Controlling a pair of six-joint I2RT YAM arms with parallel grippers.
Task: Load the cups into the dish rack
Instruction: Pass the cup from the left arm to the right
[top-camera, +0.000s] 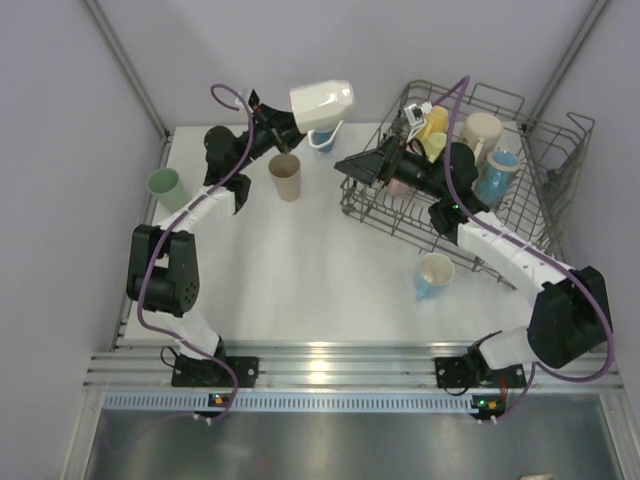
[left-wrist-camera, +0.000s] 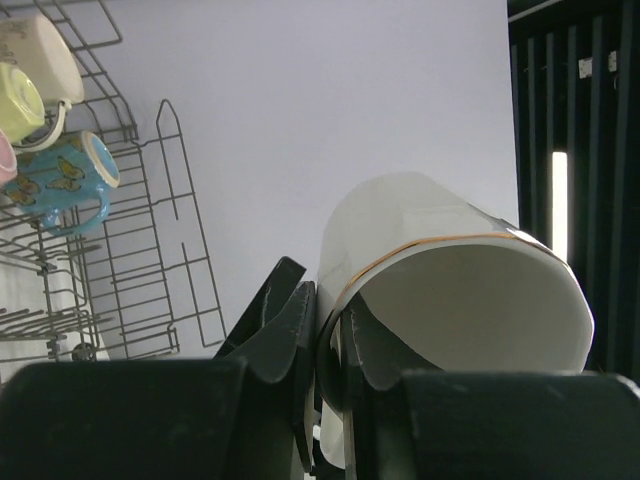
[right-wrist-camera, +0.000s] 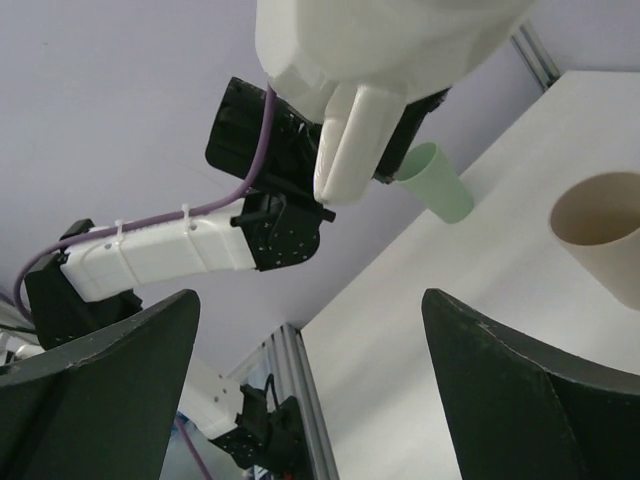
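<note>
While left gripper (left-wrist-camera: 328, 335) pinches wall of white mug (top-camera: 322, 102), aloft left of dish rack (top-camera: 560, 160), right gripper (right-wrist-camera: 310, 390) hangs spread wide, nothing held.

Loaded: yellow mug (top-camera: 434, 125), cream mug (top-camera: 481, 132), blue mug (top-camera: 497, 175) (pink one mostly hidden).

On desk (top-camera: 300, 270): mint tumbler (top-camera: 165, 187), beige tumbler (top-camera: 286, 176), light blue mug (top-camera: 433, 275).

Roughly half done, by my guess. Rack's near right open; right arm crowds left side; raised wire sides need clearing.
</note>
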